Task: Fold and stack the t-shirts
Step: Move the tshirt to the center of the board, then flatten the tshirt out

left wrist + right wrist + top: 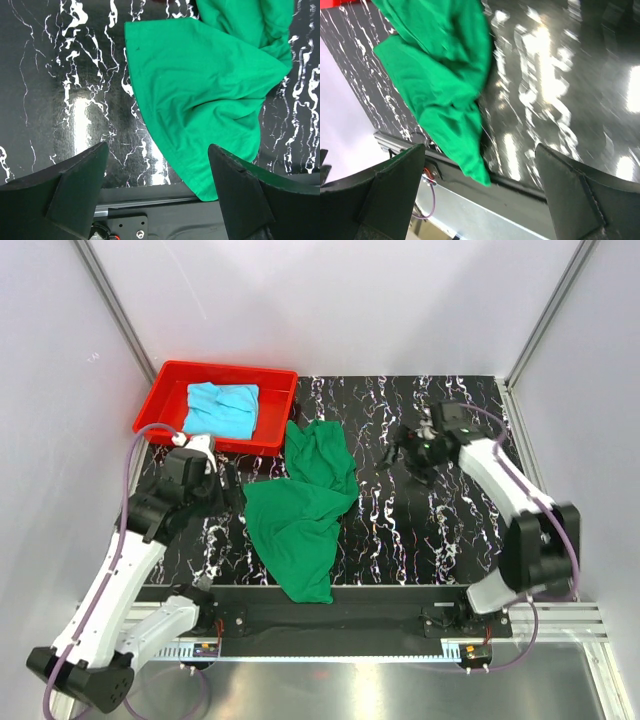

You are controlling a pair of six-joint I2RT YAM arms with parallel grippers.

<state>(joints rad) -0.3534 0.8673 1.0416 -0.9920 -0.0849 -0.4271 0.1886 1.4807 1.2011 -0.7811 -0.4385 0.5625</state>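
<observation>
The left hand (224, 487) stands wide, its two dark fingers (75, 185) far apart with nothing between them. It hovers over the bench (420, 540) just left of the green shirt (300, 515), and the wrist view shows the cloth's left edge lying ahead of the fingers, clear of them. The right hand (405, 452) is wide too and holds nothing. It hangs over bare bench to the right of the green shirt, apart from it and turned toward it.

The green shirt lies unfolded and crumpled in the middle of the bench. Its far part is bunched in deep folds, and its near part spreads wider and flatter. Its lowest tip reaches the near edge and laps onto the black strip there. Its far end sits just beside the right corner of the red tray (160, 398); whether the two touch cannot be told.

The blue shirt (222, 408) lies in the tray at the far left of the bench, a rumpled, roughly square bundle, well apart from both hands
</observation>
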